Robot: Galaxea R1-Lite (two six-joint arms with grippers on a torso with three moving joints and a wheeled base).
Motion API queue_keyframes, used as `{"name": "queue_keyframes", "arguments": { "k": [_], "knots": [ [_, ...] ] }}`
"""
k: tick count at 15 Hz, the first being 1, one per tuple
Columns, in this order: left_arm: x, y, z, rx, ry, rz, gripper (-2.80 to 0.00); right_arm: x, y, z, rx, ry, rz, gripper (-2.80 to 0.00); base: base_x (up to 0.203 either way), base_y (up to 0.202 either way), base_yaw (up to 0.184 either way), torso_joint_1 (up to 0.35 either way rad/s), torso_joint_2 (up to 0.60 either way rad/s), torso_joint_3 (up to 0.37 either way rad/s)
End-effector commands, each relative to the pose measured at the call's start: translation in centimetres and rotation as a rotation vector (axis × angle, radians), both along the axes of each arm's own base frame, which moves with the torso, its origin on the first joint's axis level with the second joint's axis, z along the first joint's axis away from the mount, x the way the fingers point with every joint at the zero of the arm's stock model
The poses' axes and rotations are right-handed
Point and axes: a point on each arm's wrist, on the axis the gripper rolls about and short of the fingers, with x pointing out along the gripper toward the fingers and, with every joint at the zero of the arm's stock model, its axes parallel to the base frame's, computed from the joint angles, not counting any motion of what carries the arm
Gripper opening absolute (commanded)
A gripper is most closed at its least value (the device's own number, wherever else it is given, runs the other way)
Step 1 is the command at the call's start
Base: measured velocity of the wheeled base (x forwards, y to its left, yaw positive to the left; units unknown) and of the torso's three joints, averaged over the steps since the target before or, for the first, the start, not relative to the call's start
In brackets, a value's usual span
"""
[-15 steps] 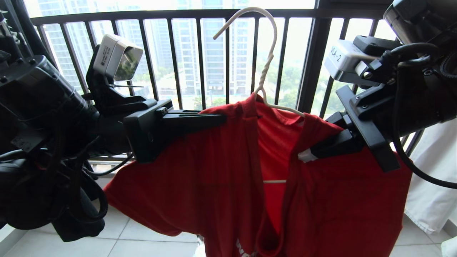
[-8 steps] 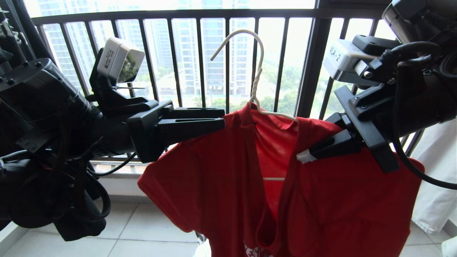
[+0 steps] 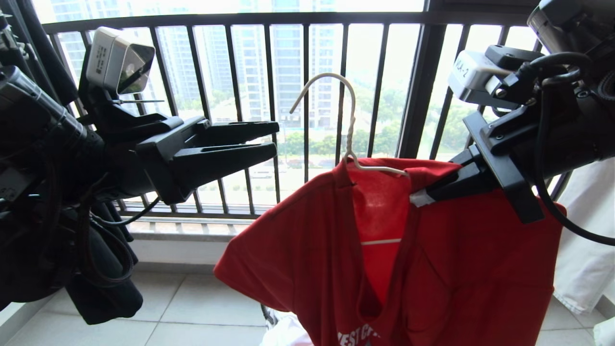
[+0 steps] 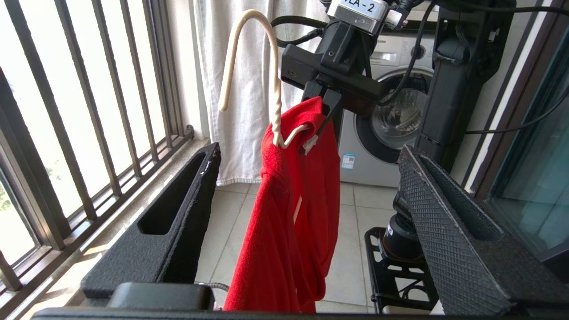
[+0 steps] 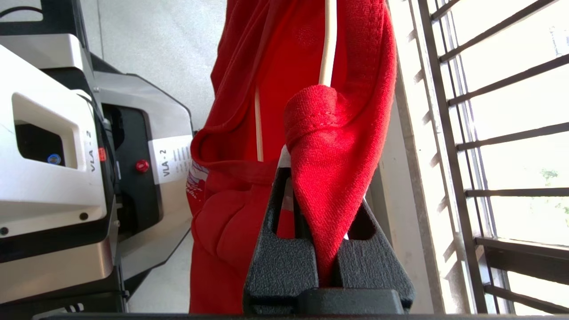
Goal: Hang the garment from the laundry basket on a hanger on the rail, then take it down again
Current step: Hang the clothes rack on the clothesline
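The garment [image 3: 432,269], a bright red T-shirt, hangs on the white wire hanger [image 3: 350,120], whose hook points up free in the air in front of the window bars. My right gripper [image 3: 419,197] is shut on the shirt's shoulder, with red cloth pinched between its fingers [image 5: 271,249]; the hanger wire [image 5: 327,49] runs into that fold. My left gripper [image 3: 276,137] stands open to the left of the shirt, apart from it. In the left wrist view the garment [image 4: 284,231] hangs beyond the wide-apart jaws, untouched. The rail is out of view, and just the edge of the laundry basket shows at the bottom of the head view.
The dark barred window railing [image 3: 307,96] runs behind everything. A white cloth [image 3: 581,250] hangs at the far right. A washing machine [image 4: 391,115] stands behind the right arm, on a tiled floor [image 3: 202,307].
My left gripper has opened, let go of the shirt's shoulder and drawn away to the left. The shirt and hanger have sunk and now hang from the right gripper alone.
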Motion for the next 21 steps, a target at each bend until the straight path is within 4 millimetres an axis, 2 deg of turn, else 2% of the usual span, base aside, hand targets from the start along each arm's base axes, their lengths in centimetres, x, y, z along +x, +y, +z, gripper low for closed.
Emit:
{"name": "queue_keyframes", "arguments": {
  "k": [1,2,3,4,8,12,18,20,21],
  "knots": [
    [-0.2,0.5,0.5,-0.006,-0.019,0.011,0.0,0.1,-0.4,0.0,-0.001,0.001,-0.011,-2.8,0.0,0.0,0.0,0.0,0.0,0.0],
    [-0.1,0.6,0.5,-0.007,-0.022,0.017,0.0,0.1,-0.5,0.1,0.0,-0.001,-0.013,-2.8,0.0,0.0,0.0,0.0,0.0,0.0],
    [-0.1,1.0,0.6,-0.009,-0.027,0.03,-0.61,0.2,-0.5,0.0,0.0,0.002,-0.018,-2.8,0.0,0.0,0.0,0.0,0.0,0.0],
    [-0.2,1.1,0.8,-0.012,-0.028,0.033,-2.8,0.2,-0.7,0.1,0.001,0.0,-0.025,-2.8,0.0,0.0,0.0,0.0,0.0,0.0],
    [0.2,1.5,2.3,-0.063,0.027,0.066,-2.8,1.3,-1.3,0.2,0.042,0.003,-0.1,-2.8,0.0,0.0,0.0,0.0,0.0,0.0],
    [0.1,1.6,3.5,-0.115,0.056,0.103,-2.8,2.1,-1.5,1.2,0.18,0.04,-0.242,-2.8,0.0,0.0,0.0,0.0,0.0,0.0],
    [0.7,1.6,6.0,-0.159,0.242,0.27,-2.8,2.8,-1.9,2.7,0.379,0.01,-0.558,-2.8,0.0,0.0,0.0,0.0,0.0,0.0],
    [1.1,1.5,6.4,-0.139,0.292,0.284,-2.8,3.3,-1.9,2.4,0.417,-0.024,-0.66,-2.8,0.0,0.0,0.0,0.0,0.0,0.0],
    [1.6,1.4,6.5,-0.117,0.338,0.292,-2.8,3.7,-1.9,1.4,0.405,-0.037,-0.706,-2.8,0.0,0.0,0.0,0.0,0.0,0.0]
  ]
}}
